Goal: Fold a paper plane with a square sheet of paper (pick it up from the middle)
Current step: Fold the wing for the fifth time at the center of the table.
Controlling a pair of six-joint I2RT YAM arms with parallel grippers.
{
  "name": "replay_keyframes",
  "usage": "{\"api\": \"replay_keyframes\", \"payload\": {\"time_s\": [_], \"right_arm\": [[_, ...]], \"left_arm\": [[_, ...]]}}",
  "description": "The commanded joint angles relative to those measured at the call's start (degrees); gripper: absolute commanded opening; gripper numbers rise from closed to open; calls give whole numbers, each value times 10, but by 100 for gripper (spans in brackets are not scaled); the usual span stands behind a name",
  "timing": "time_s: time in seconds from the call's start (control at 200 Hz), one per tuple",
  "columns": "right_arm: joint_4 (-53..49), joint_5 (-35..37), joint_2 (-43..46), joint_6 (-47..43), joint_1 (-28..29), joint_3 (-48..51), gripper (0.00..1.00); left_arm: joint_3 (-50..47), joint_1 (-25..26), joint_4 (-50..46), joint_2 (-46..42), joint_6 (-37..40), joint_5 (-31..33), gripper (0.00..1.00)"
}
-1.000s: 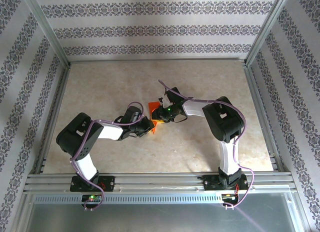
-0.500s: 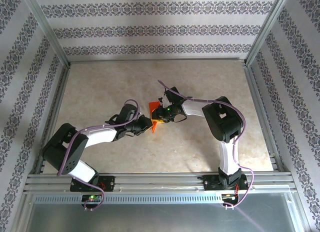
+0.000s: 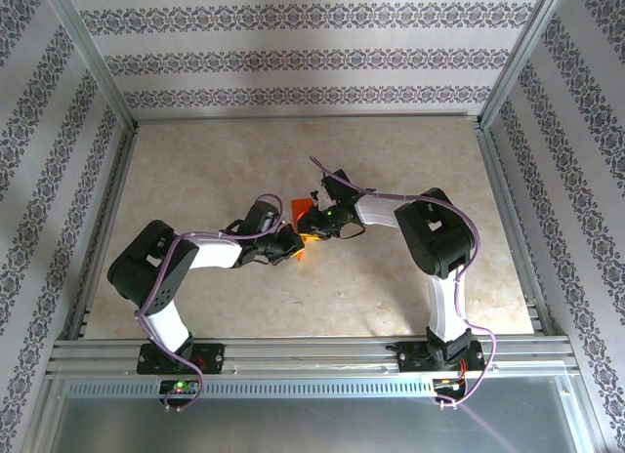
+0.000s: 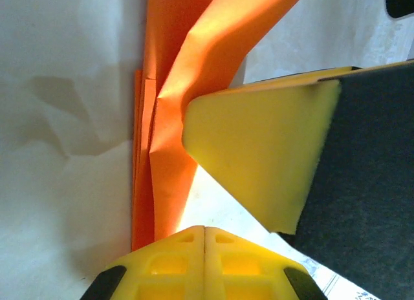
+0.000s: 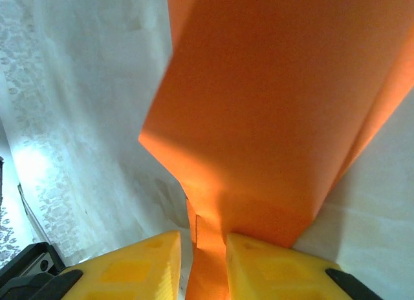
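Orange-red and creased into several layers, the sheet of paper (image 5: 259,106) lies near the middle of the table (image 3: 391,160), between the two arms' tools. The right gripper (image 5: 202,242) is part open around a thin folded strip at the sheet's edge. The paper lies unpinched between its yellow fingers, and the broad flap spreads away beyond them. The left gripper (image 4: 204,234) is fully closed, its two fingers meeting along a seam. The layered edge of the sheet runs down just beside them, and from its wrist view I cannot be sure whether any paper is caught at the tips or merely lies against them. One foam pad (image 4: 259,158) of the right gripper sits very close, touching the bent flap. The fold looks only part done, with no pointed dart shape yet. The likely trouble from here is a tear or a skewed crease. With both tools this close on thin paper, any pull apart, or a sideways drag by the closed left fingers, could shift the narrow strip between the right fingers and rip it or slide it free. A slip would let the layers spring open and spoil their alignment. The fingers could also knock each other.
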State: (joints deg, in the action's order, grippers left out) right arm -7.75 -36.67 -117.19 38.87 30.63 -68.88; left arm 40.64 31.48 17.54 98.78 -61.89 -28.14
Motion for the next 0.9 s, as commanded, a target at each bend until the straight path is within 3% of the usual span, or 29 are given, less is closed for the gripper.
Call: {"api": "replay_keyframes", "payload": {"time_s": [0.0,0.894], "right_arm": [[-22,57,-35,1,0,12,29],[-23,55,-37,4,-2,9,28]], "left_arm": [[-6,2,14,6,14,0,4],[-20,22,17,23,3,7,4]]}}
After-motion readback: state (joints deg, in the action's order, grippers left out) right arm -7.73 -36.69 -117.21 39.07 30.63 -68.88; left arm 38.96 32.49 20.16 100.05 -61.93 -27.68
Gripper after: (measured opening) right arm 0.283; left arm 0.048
